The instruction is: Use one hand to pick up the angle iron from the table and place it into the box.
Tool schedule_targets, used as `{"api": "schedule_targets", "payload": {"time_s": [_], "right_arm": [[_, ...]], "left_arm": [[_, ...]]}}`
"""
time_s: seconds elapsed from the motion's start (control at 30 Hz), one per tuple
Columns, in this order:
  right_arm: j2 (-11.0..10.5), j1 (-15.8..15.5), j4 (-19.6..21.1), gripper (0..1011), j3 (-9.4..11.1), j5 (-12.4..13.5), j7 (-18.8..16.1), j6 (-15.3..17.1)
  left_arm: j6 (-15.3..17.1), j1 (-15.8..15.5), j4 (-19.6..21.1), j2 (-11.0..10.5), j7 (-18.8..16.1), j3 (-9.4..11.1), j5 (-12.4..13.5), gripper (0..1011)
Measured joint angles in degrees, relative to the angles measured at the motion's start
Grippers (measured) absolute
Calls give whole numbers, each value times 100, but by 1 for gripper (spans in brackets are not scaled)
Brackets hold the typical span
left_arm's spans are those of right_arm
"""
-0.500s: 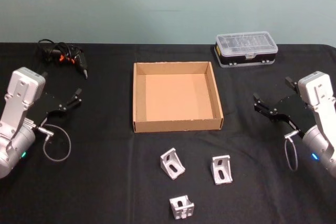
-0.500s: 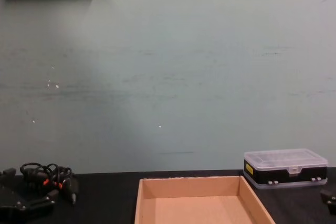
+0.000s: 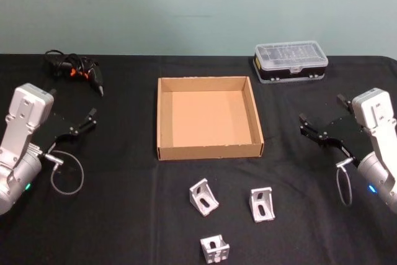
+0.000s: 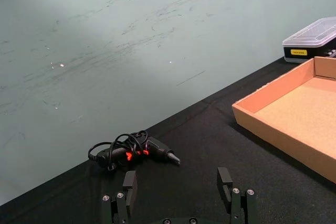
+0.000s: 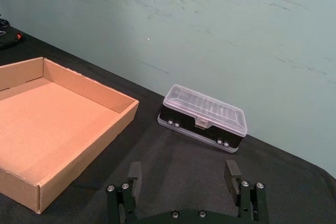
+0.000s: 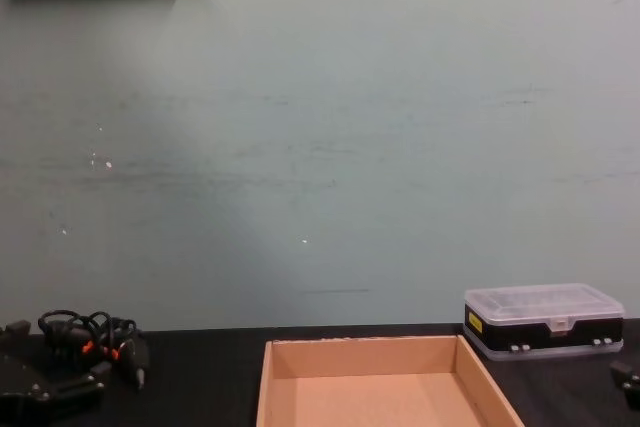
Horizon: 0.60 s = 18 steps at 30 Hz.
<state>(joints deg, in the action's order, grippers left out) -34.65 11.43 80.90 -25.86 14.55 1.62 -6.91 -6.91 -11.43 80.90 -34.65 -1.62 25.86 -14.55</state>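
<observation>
Lower centre, I am seeing three angle irons (image 3: 203, 196) lying on the table (image 3: 124, 215). At the left and right edges, left gripper (image 3: 72, 103) and right gripper (image 3: 321, 108) are hovering, jaws apart. At centre, farther off, the box (image 3: 208, 151) is sitting open.

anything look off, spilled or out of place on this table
Nothing stands out. The box sits square and empty. Three angle irons lie loose in front of it, each turned a different way. The left gripper and right gripper are open at either side, holding nothing.
</observation>
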Motion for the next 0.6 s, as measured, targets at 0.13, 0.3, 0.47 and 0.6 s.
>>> {"api": "schedule_targets", "payload": {"time_s": [0.13, 0.3, 0.47, 0.6], "right_arm": [[0, 0, 0, 1000, 0, 0, 0, 0], [0, 0, 0, 1000, 0, 0, 0, 0], [0, 0, 0, 1000, 0, 0, 0, 0], [0, 0, 0, 1000, 0, 0, 0, 0]], "left_arm": [[0, 0, 0, 1, 0, 0, 0, 1000], [0, 0, 0, 0, 0, 0, 0, 1000], [0, 0, 0, 0, 0, 0, 0, 1000], [0, 0, 0, 0, 0, 0, 0, 1000]]}}
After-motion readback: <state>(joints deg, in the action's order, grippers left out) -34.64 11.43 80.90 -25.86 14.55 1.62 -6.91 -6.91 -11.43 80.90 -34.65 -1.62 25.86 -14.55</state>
